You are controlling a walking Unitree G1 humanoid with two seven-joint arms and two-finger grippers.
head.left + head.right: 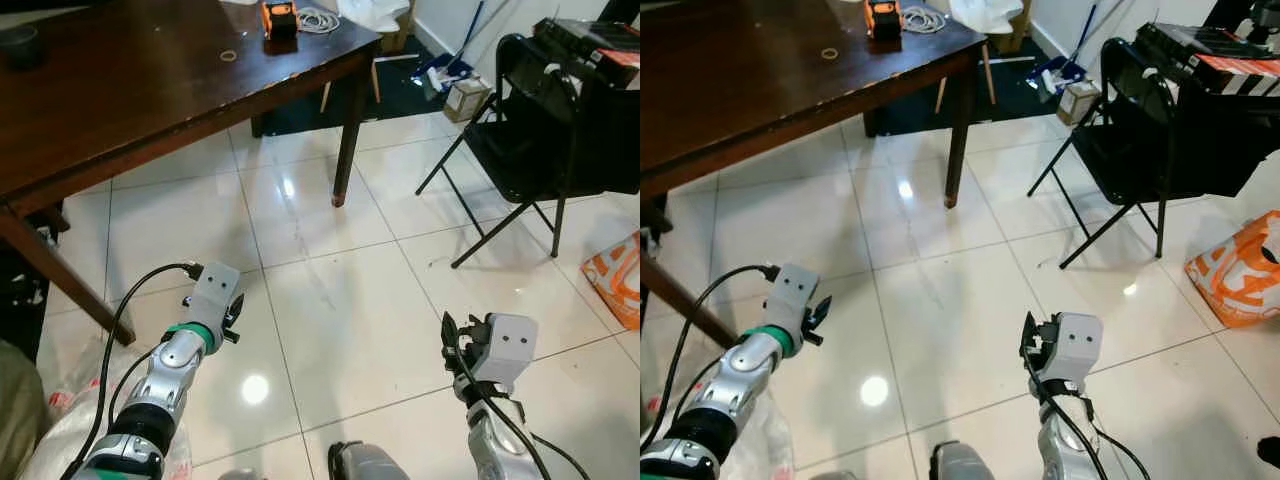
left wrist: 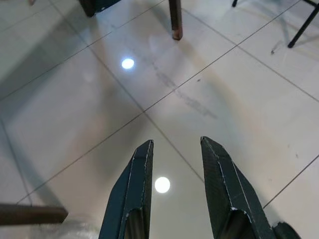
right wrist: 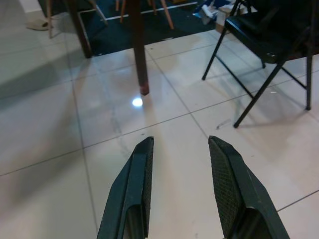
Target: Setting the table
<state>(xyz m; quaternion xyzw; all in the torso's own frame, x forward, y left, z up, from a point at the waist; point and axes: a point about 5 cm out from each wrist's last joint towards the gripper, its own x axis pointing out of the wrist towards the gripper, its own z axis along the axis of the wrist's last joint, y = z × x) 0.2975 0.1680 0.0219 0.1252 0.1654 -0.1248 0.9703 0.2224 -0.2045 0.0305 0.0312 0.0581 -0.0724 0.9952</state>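
From the remote station I see the white tiled floor (image 1: 330, 300) spreading under both of my hands, and the dark wooden desk (image 1: 130, 90) I am meant to set stands ahead of and beyond my left hand (image 2: 174, 189), well apart from it. A black folding chair (image 1: 540, 130) stands ahead of my right hand (image 3: 182, 189), an orange-and-white bag (image 1: 615, 280) off to its outer side. Both hands hang low over bare tile, fingers apart and carrying nothing, which I judge means the approach comes first. A small orange object (image 1: 279, 20) and a coiled white cable (image 1: 318, 20) sit at the desk's far corner. No writing is legible.
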